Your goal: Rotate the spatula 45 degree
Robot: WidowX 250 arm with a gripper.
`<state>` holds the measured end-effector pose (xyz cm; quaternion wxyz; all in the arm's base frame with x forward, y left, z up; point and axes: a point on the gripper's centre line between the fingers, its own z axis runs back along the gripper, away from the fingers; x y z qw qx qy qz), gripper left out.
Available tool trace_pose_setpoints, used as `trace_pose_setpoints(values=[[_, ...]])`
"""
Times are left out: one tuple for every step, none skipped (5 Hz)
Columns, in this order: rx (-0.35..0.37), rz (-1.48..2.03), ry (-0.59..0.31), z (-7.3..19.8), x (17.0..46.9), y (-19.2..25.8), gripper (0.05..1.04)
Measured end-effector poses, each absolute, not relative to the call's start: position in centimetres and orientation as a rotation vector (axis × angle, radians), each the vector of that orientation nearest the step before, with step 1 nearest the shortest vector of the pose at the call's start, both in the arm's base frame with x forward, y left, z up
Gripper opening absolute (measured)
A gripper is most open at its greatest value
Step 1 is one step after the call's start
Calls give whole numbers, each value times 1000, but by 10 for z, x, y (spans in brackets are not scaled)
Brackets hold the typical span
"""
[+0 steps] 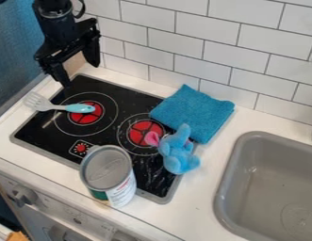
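Lying across the black glass stove top's (43, 132) left edge, a pale slotted spatula with light-blue handle (78, 108) reaches a red burner (89, 118). Above it hangs the black two-finger gripper (80, 74), fingers spread. Rightward: a metal-lidded can (106, 167), label unreadable; blue plush toy (177, 155); blue cloth (192, 110); grey sink (258, 136).

Nearest the gripper (80, 75), the spatula (78, 108) lies on the stove (41, 129); cloth (192, 113), plush toy (177, 153) and can (108, 174) sit farther off, the sink (224, 188) farthest.
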<state>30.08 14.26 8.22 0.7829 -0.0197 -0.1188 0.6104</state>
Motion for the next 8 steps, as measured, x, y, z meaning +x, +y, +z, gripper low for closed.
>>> trace_pose_setpoints(values=[[-31,1327,-219,70,300,143,999],[31,1402,-159,41,303,153,999],[63,1462,-152,32,308,160,999],[104,1519,-129,15,309,166,999],[143,1532,-135,5,307,171,999],[174,1537,-109,-6,304,173,999],[168,1538,-120,-7,307,174,948],[148,1545,-142,-10,309,174,660]])
